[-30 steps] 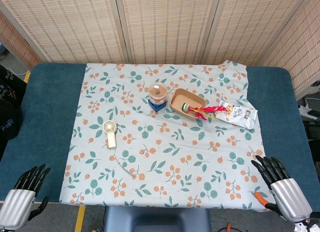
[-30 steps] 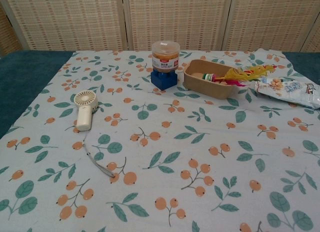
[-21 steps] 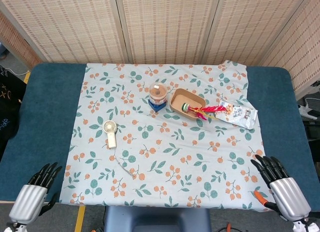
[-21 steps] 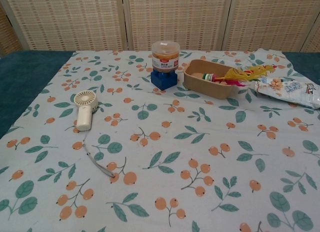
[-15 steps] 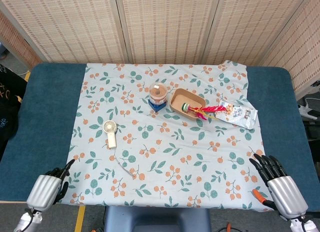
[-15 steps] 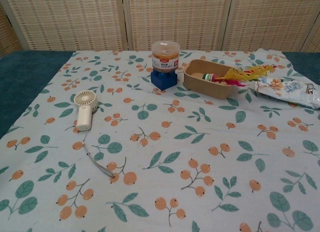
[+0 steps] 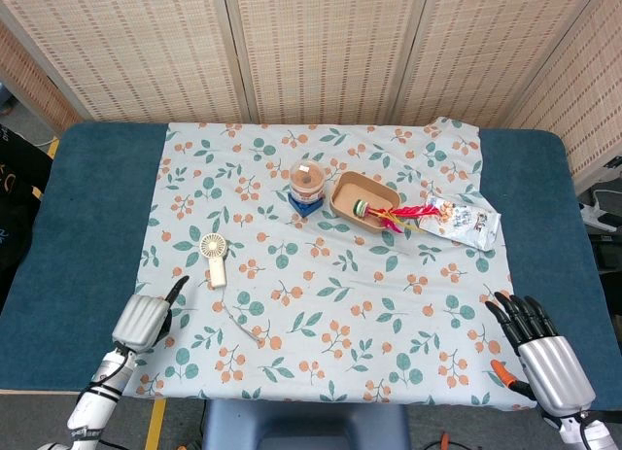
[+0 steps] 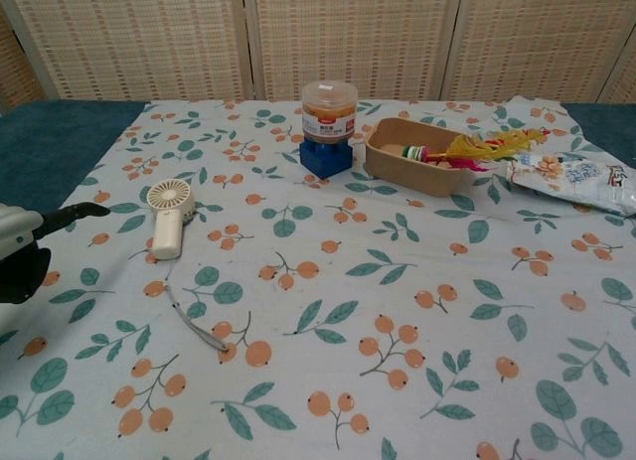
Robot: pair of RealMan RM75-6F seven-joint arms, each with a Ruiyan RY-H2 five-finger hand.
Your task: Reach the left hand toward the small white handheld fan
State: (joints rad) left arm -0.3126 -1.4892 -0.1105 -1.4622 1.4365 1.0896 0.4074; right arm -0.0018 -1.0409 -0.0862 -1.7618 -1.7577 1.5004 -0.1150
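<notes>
The small white handheld fan (image 7: 214,258) lies flat on the leaf-and-berry tablecloth (image 7: 321,304) toward the robot's left side, its long axis running roughly from far to near: the round grilled head points away toward the screens, the stubby handle toward the robot. It is cream-white, with a circular slatted guard and a thin grey wrist cord (image 8: 194,323) trailing from the handle's end across the cloth. The left hand (image 7: 144,319) hovers near the cloth's left edge, apart from the fan, holding nothing, one dark finger stretched out toward it; how the rest of its fingers lie I cannot tell. The chest view shows only that hand's edge and the outstretched fingertip at the left border, level with the fan's head. Only the head view shows the right hand (image 7: 544,353), at the near right corner with its fingers straight and slightly spread, empty. Further back stand a clear-lidded jar (image 8: 329,109) with orange contents on a blue block (image 8: 326,156), a brown tray (image 8: 422,172) with bright feathers, and a snack packet (image 8: 571,177).
</notes>
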